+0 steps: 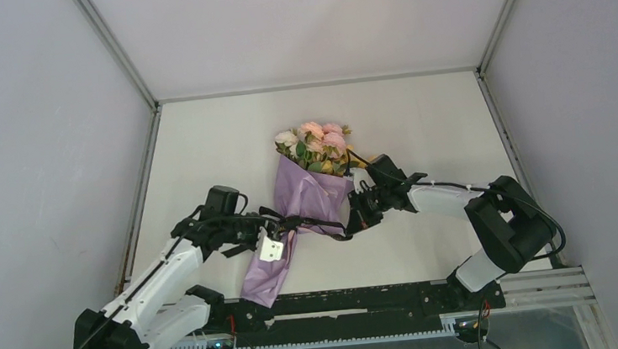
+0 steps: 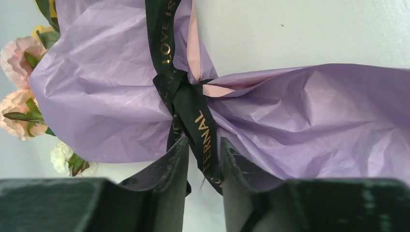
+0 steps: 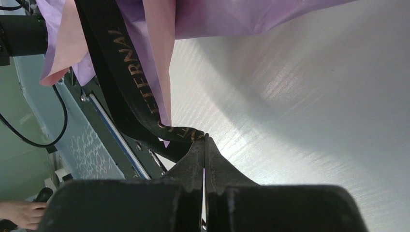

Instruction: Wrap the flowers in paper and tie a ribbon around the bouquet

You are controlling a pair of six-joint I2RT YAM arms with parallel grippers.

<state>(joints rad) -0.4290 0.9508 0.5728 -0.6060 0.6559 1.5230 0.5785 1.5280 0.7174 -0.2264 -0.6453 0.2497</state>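
The bouquet lies on the white table: pink, white and yellow flowers (image 1: 317,144) top a lilac paper (image 1: 304,200) cone. A black ribbon (image 2: 186,99) with gold lettering is knotted round the paper (image 2: 106,96) at its cinched waist. My left gripper (image 2: 204,145) sits at the knot from the left, its jaws apart, and a ribbon tail hangs loose between them. My right gripper (image 3: 205,137) is to the right of the cone, shut on the other end of the ribbon (image 3: 125,63), which runs slack to the paper (image 3: 159,29). Blooms (image 2: 17,53) show at the left edge of the left wrist view.
The black base rail (image 1: 368,304) runs along the near edge just below the cone's tail. Grey walls enclose the table on three sides. A person's hand (image 3: 19,212) shows beyond the near edge in the right wrist view.
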